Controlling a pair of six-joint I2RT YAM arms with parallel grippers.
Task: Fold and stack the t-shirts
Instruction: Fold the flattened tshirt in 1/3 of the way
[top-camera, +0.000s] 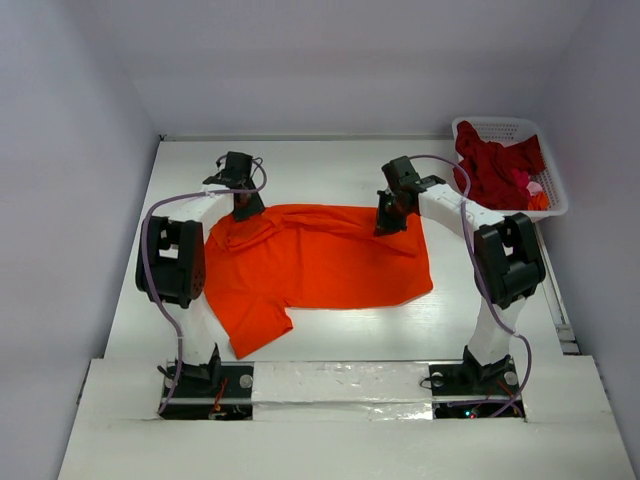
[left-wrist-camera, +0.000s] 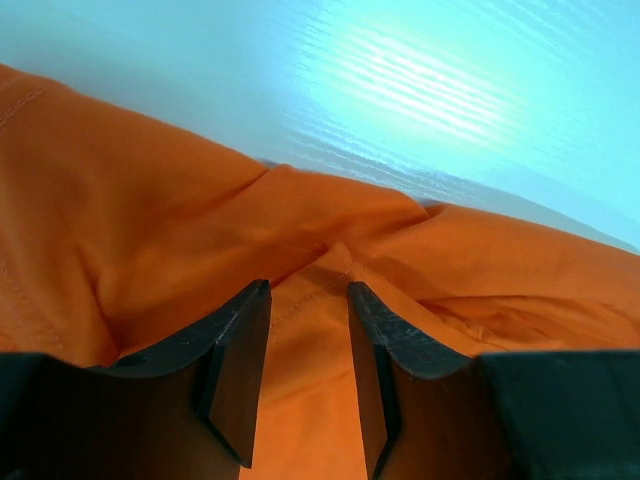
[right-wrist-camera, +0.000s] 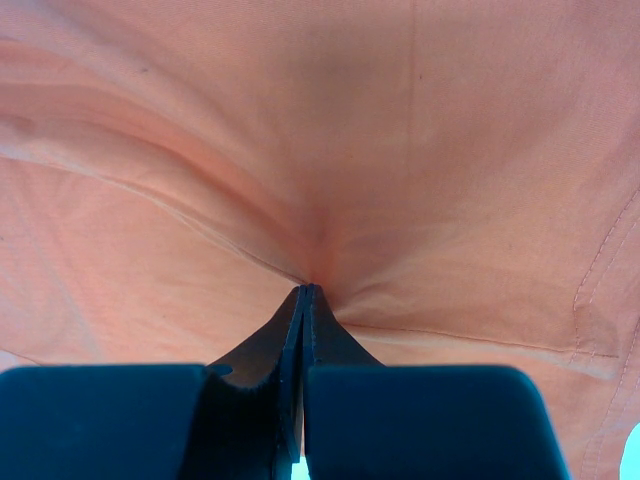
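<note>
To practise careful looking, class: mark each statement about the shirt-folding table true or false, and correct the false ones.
1. The orange shirt lies spread on the table. True.
2. The right tool is open and clear of the cloth. False: it is shut, pinching the orange shirt.
3. The left tool has its jaws apart, with orange cloth between them. True.
4. The basket is empty. False: dark red shirts are heaped in it, at the table's far right corner.
</note>
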